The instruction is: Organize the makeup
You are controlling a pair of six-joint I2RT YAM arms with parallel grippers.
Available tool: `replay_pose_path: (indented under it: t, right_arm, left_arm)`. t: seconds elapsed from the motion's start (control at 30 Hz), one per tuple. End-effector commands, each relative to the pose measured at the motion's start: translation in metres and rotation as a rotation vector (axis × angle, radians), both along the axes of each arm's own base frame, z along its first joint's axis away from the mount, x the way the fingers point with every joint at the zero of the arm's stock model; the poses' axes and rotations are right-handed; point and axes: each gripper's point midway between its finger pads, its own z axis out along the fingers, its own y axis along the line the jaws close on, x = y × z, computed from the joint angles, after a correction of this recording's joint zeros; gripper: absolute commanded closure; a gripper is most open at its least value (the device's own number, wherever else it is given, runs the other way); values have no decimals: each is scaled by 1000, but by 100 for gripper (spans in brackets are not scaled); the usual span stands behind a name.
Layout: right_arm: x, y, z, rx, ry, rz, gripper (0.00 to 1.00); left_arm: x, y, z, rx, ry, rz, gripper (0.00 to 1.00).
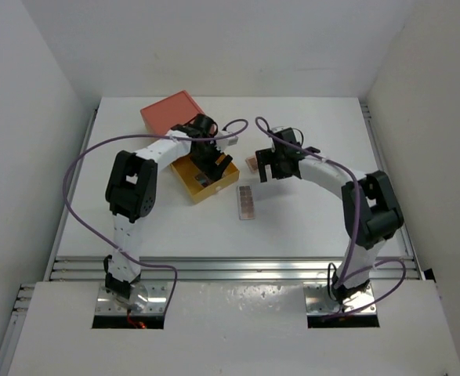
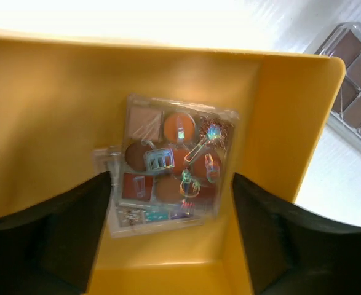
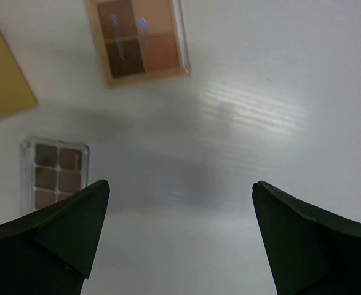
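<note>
Palette with the holo lid (image 2: 171, 163) sits flat in the yellow drawer (image 2: 57, 110), left gripper (image 2: 171, 184) spread wide around it gripping nothing, so I'd guess that's its storage spot, while the right gripper (image 3: 180, 190) hangs open above the table (image 3: 260, 92) near the tan palette (image 3: 140, 40), probably next.

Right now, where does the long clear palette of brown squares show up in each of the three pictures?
Top external: the clear palette lies near the centre of the picture, just right of the yellow box.
Left wrist: upper right corner, outside the box's yellow wall.
Right wrist: lower left; the box's corner shows at the left edge.
Shared landmark: the yellow box.
</note>
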Motion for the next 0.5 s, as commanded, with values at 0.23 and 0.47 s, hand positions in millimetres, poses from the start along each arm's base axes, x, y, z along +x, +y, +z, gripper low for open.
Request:
replay_pose_path:
  t: [0.23, 0.47]
  right_arm:
    - [85, 45, -19, 79, 74, 212, 0]
    - [87, 51, -43, 43, 122, 272, 0]
  left_arm:
    - [26, -3, 51, -60, -99, 56, 1]
    - [31, 2, 88, -89, -99, 101, 1]
